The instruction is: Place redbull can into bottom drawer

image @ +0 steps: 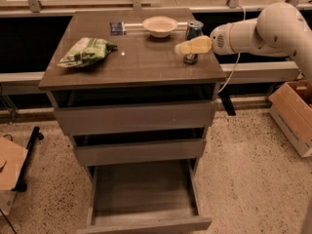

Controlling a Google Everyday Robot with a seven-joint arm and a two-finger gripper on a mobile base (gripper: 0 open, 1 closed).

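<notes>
Nearest me, low down, the bottom drawer is pulled well out of the cabinet, its flat front toward me and its grey floor in plain sight. Above it the middle drawer sits slightly ajar, with a dark gap over its front. The top drawer is likewise a little out under the tabletop. On the speckled floor a cardboard box stands to the cabinet's right, and a flat piece of cardboard lies to its left. Up on the top, a green snack bag lies near the left edge, crumpled. At the right side, toward the front, the can stands upright, apart from the drawer below. The gripper, pale yellow, reaches in from the right at the end of the white arm, level with the can's middle. It crosses in front of the can so that only the dark upper part and the foot show. It looks to be at or against the can, but I cannot tell whether it has hold of it, nor how wide it is set. Farther back, just left of the can, a shallow cream bowl sits. Left of that a small blue packet lies flat near the rear edge.
</notes>
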